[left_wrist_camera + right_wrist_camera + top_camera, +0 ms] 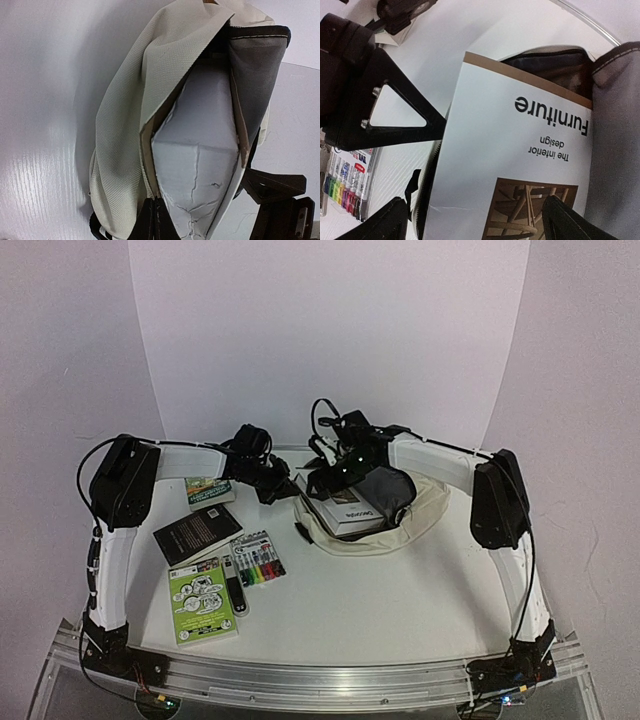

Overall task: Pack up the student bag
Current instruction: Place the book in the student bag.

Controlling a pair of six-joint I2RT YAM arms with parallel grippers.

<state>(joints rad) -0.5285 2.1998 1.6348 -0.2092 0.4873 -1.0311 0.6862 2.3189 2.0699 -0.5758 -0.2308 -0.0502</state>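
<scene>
Gaping right fingers (567, 225) astride the book (520, 150); left fingers (147, 227) shut at the student bag (125, 125).

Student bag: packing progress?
Done: white Furniture book sits partly inside the cream fabric backpack. In hand: left gripper pinches the bag's opening edge; right gripper open over the book. Remaining: black booklet, marker pack, green booklet, small green book on the table.
</scene>
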